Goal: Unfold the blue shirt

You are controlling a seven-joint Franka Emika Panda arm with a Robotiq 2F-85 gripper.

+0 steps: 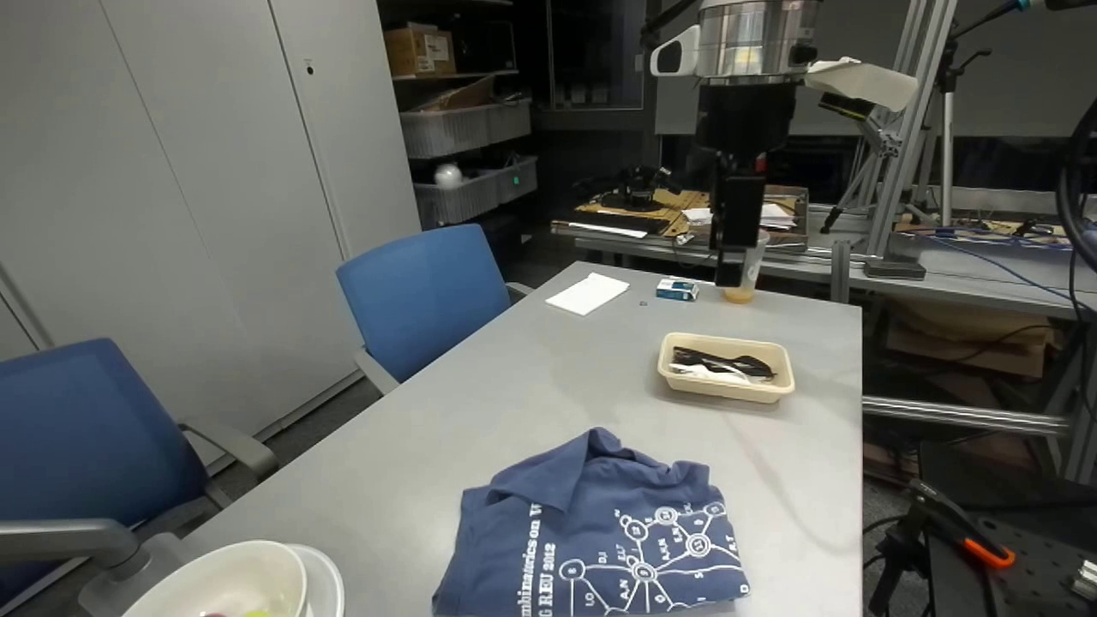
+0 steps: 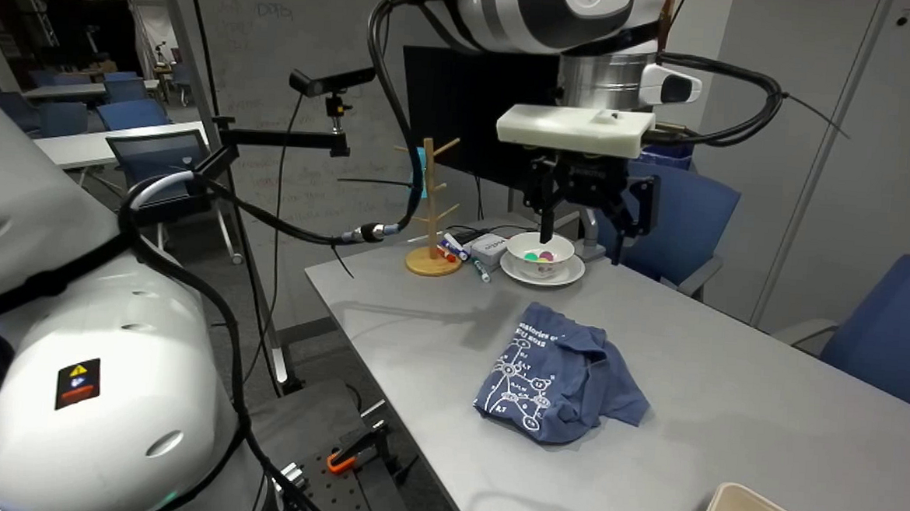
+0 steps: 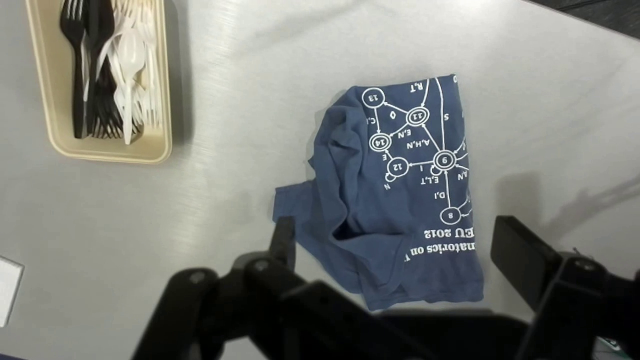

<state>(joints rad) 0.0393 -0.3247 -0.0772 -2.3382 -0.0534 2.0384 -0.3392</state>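
Note:
The blue shirt (image 1: 591,514) lies crumpled and partly folded over itself on the grey table. Its white diagram and lettering face up in both exterior views. A loose flap (image 2: 621,389) sticks out from one side, and a fold gapes open near the middle of the shirt (image 3: 370,200) in the wrist view. My gripper (image 2: 581,248) hangs in the air above the table, well apart from the cloth. Its jaws are spread wide, with no object between them; from the wrist camera the shirt appears below and beyond the gripper (image 3: 395,225).
A beige tray (image 3: 165,100) of plastic cutlery shares the table with the shirt. A bowl (image 2: 540,269) on a plate, a wooden rack (image 2: 431,207) and markers stand at one end. Toward the opposite end are a cup (image 1: 742,291), a small box (image 1: 677,290) and white paper (image 1: 589,293).

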